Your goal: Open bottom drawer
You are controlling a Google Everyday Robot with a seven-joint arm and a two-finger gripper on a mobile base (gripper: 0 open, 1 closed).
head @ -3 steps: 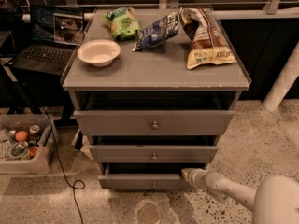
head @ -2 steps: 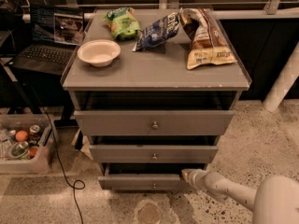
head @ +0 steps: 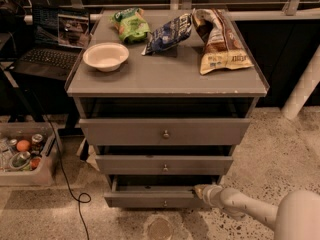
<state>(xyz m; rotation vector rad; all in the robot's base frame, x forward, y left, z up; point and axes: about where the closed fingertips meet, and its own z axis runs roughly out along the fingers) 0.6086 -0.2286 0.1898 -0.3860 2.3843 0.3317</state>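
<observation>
The bottom drawer (head: pixel 150 199) is the lowest, narrowest grey front of the three-drawer cabinet (head: pixel 165 79), with a small round knob (head: pixel 164 203) at its centre. It stands pulled out a little, showing a dark gap and its grey top rim. My gripper (head: pixel 198 191) comes in from the lower right on a white arm (head: pixel 250 210) and rests at the right end of that drawer's front, by the top edge.
Above are the middle drawer (head: pixel 164 165) and top drawer (head: pixel 165 132). A white bowl (head: pixel 105 55) and three snack bags (head: pixel 170 31) lie on top. A laptop (head: pixel 52 49) and a bin of cans (head: pixel 22 156) stand at left, with a black cable (head: pixel 67 179) on the floor.
The view has not shifted; the gripper stays at the right end of the bottom drawer, and the drawer's opening looks the same.
</observation>
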